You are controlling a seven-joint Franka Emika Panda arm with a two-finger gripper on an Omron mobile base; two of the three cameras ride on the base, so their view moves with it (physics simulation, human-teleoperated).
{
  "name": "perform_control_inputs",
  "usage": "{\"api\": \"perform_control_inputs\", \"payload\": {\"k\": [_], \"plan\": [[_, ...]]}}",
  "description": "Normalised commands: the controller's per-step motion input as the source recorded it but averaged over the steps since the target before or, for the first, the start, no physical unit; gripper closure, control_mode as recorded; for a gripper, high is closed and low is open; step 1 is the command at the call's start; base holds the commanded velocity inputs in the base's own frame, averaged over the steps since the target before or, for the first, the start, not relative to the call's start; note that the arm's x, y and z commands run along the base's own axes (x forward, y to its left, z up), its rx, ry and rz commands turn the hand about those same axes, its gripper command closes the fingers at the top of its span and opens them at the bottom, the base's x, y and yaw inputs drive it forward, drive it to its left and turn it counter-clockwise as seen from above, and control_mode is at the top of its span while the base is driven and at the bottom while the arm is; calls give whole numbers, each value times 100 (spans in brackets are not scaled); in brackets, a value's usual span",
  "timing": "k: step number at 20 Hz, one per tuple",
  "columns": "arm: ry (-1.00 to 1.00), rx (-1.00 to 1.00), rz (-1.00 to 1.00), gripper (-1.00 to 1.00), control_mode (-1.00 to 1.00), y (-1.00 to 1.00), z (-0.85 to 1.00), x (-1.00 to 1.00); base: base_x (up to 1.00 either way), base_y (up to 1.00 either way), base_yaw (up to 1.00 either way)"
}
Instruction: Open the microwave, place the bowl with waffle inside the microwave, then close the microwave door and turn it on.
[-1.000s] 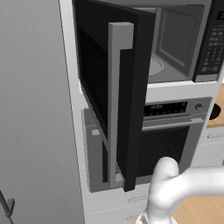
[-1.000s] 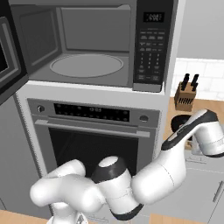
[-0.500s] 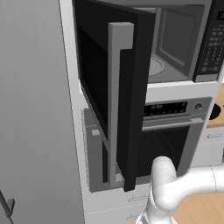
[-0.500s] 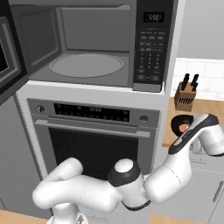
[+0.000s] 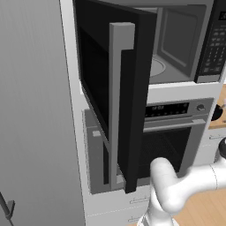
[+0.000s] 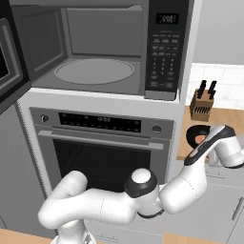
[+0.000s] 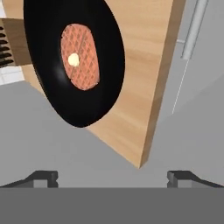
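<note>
Microwave door stands swung wide to the left of the microwave, edge-on to the left base camera, its long grey bar handle facing outward; judged left that way so the grey cavity and round turntable are free to take the load. Wall oven sits directly below the microwave, door closed. Right of the microwave, past the keypad strip, a knife block stands on the wooden surface. The bowl, dark and round, rests on that surface just in front of the knife block, a waffle with a pale pat on top lying inside it. The hand hangs above and near the bowl, fingertips spread to full width and gripping nothing; the wide spread looks meant to clear the rim. Compared with a second ago, the forearm has reached further right and lower toward the bowl, elbow folding in front of the oven; door, bowl and knife block unchanged, finger spread unchanged.
</note>
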Motion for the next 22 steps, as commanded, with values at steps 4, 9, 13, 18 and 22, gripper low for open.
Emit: {"api": "perform_control_inputs", "payload": {"k": [4,9,13,18,22], "plan": [[-3,0,-2,-100,-100,-10,-5,-5,0,0,0],[-31,-4,-6,-100,-100,33,9,-87,0,0,0],[-26,-17,-40,-100,-100,96,-4,-21,0,0,0],[-19,-15,-45,-100,-100,100,-3,1,0,0,0],[-31,-10,-39,-100,-100,100,-30,0,0,0,0]]}}
